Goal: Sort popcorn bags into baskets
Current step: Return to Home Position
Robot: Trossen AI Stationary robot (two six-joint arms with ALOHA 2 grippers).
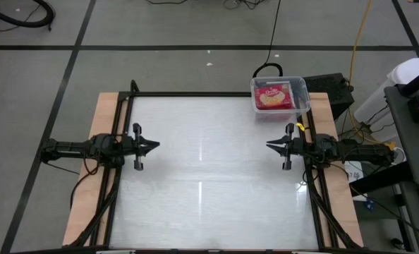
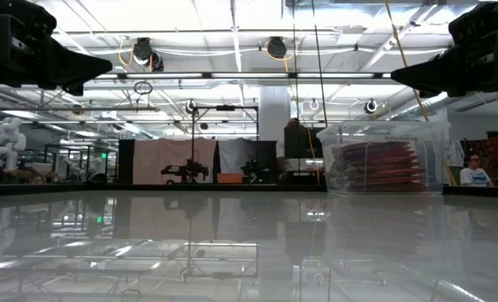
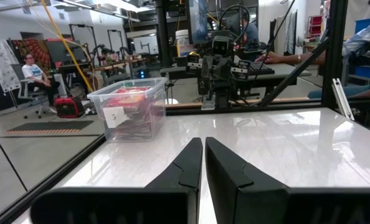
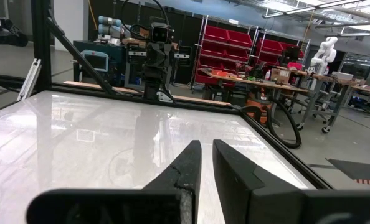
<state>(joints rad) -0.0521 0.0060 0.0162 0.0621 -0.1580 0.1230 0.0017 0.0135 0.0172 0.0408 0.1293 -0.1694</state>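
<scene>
The small clear rectangular plastic bin (image 1: 302, 87) stands at the far right corner of the glossy white table (image 1: 202, 176) and holds a stack of flat red popcorn bags (image 1: 274, 97). The left gripper (image 1: 155, 146) and right gripper (image 1: 269, 145) hover at opposite sides of the table, fingers together, holding nothing.

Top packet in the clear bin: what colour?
The top popcorn bag is red with a yellow-cream popcorn picture; best seen in the high view.
</scene>
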